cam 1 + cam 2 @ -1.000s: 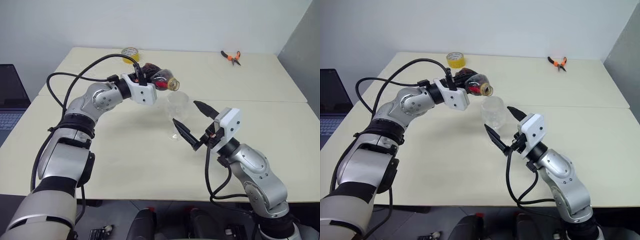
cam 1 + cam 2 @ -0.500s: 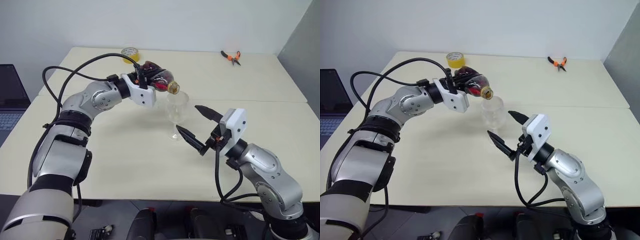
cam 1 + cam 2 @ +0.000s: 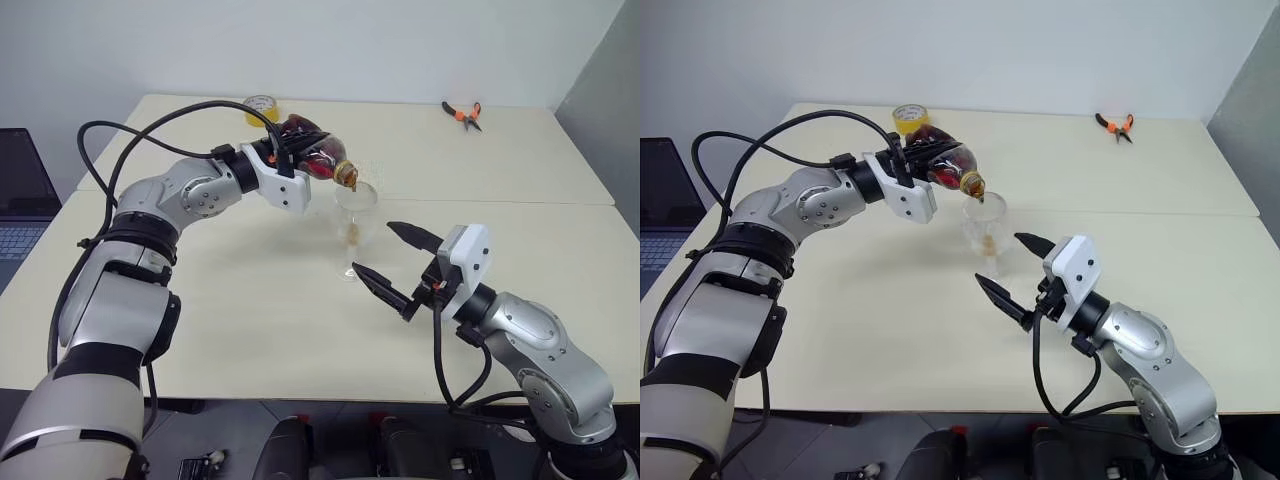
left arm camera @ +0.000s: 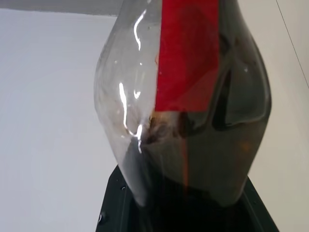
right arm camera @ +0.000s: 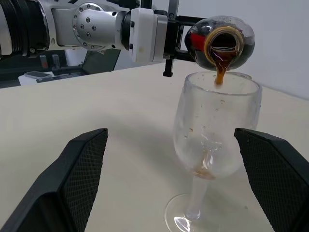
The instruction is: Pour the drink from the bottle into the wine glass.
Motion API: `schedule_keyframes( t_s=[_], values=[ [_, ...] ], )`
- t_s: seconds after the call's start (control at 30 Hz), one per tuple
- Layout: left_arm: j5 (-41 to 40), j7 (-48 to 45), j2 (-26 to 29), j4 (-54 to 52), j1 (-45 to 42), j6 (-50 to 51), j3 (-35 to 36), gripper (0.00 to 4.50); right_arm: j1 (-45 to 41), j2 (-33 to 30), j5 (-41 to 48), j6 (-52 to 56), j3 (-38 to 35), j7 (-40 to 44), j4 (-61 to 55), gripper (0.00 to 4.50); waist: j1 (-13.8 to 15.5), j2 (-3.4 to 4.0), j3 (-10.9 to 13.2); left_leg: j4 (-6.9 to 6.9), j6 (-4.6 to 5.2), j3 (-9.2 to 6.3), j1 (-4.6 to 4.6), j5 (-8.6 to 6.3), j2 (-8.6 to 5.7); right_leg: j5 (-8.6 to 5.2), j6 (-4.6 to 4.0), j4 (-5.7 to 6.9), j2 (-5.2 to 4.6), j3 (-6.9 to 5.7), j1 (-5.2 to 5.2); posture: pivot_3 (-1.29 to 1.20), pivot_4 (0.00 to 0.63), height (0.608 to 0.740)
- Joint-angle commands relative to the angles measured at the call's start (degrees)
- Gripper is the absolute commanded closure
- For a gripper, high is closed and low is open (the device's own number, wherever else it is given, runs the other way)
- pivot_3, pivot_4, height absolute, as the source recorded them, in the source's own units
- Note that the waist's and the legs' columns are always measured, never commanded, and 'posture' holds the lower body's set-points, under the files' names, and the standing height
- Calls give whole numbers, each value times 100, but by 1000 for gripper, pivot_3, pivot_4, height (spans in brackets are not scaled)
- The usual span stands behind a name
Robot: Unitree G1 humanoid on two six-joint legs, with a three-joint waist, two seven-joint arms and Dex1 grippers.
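My left gripper (image 3: 297,152) is shut on the bottle (image 3: 318,156), which it holds tipped with its uncapped mouth over the wine glass (image 3: 355,212). The drink (image 5: 220,75) runs in a thin dark stream from the mouth into the bowl, and a little brown liquid lies at the bottom (image 5: 204,171). In the left wrist view the bottle (image 4: 193,125) sits close up with its red label (image 4: 188,53), dark liquid inside. The glass stands upright on the table (image 3: 250,320). My right gripper (image 3: 371,247) is open just in front of the glass, one finger on each side of its stem, touching nothing.
A yellow tape roll (image 3: 260,104) stands at the back of the table behind the bottle. Orange-handled pliers (image 3: 462,113) lie at the far right. A laptop (image 3: 20,200) sits off the table's left edge. A seam (image 3: 520,202) runs across the table.
The left gripper has rolled the bottle further over, and the drink now streams into the glass, which was empty before. The right gripper stays open by the glass.
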Motion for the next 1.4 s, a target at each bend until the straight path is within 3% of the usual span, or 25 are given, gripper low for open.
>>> schedule_keyframes(
  t_s=[0.03,1.4],
  values=[
    [11,234,107,13,-320,-46,-15,3761,10,-53,60,-30,-81,42,-285,0,0,0,0,0,0,0,0,0,0,0,0,0,0,0,0,0,150,740],
    [363,812,129,325,-659,97,-424,3762,168,-173,238,97,-201,3,-440,0,-1,-1,-1,5,-8,1,-1,5,-1,0,0,4,0,-1,0,0,150,740]
  ],
)
